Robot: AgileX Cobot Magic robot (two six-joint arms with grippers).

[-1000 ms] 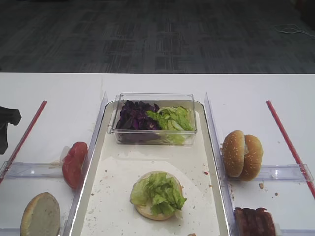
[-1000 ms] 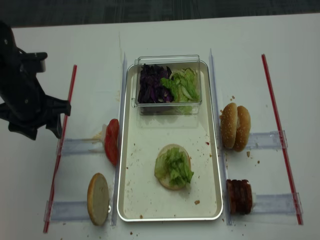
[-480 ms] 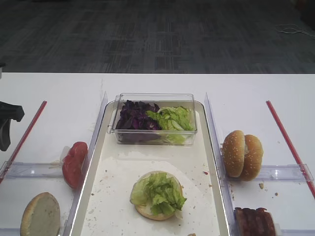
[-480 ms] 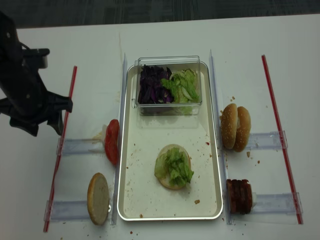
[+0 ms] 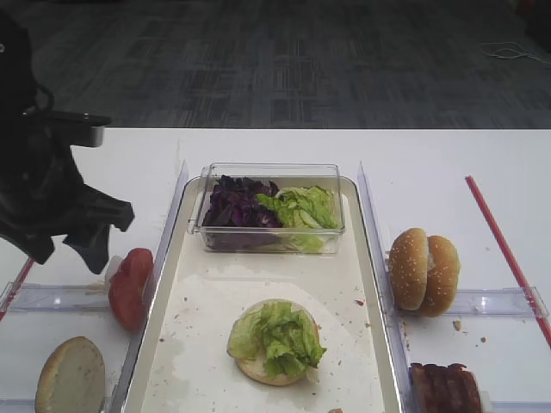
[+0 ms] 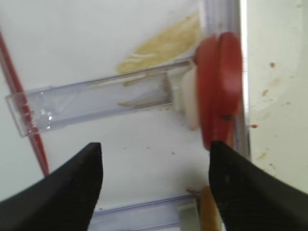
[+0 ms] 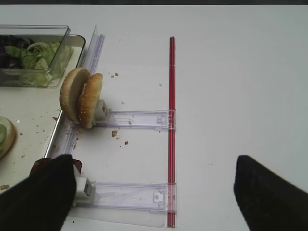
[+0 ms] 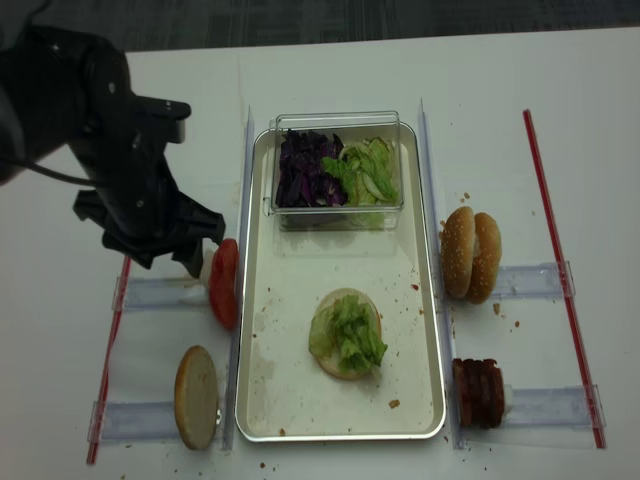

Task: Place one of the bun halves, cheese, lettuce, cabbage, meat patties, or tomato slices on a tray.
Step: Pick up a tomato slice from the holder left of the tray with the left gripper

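The left tool (image 6: 154, 187) hovers with its jaws apart, empty. The tomato slices (image 6: 219, 94) stand on edge just ahead of it, beside the tray (image 8: 255, 300), on the tabletop (image 8: 60, 340).

Bench (image 8: 330, 70): plain white, w/ brown crumb specks near the buns. Tray (image 8: 420, 290): silver rim, whitish floor, brown/red flecks. Tomato slices (image 8: 224, 283): bright red, whitish block behind. Bun halves at 3 o'clock (image 8: 471, 254): golden-brown, pale sesame dots; bun half at 7 o'clock (image 8: 196, 396): pale tan cut face. Lettuce (image 8: 347, 335) on the tray bun: light green, crinkled; more green in the clear tub (image 8: 337, 117) beside dark purple cabbage (image 8: 305, 168). Meat patties (image 8: 478, 393): dark reddish-brown. Red strips (image 8: 560, 270) at 3 and 9 o'clock. Left tool (image 8: 160, 258): matte black; right tool (image 7: 154, 192) black too. Floor (image 5: 275, 60): dark grey, patterned.
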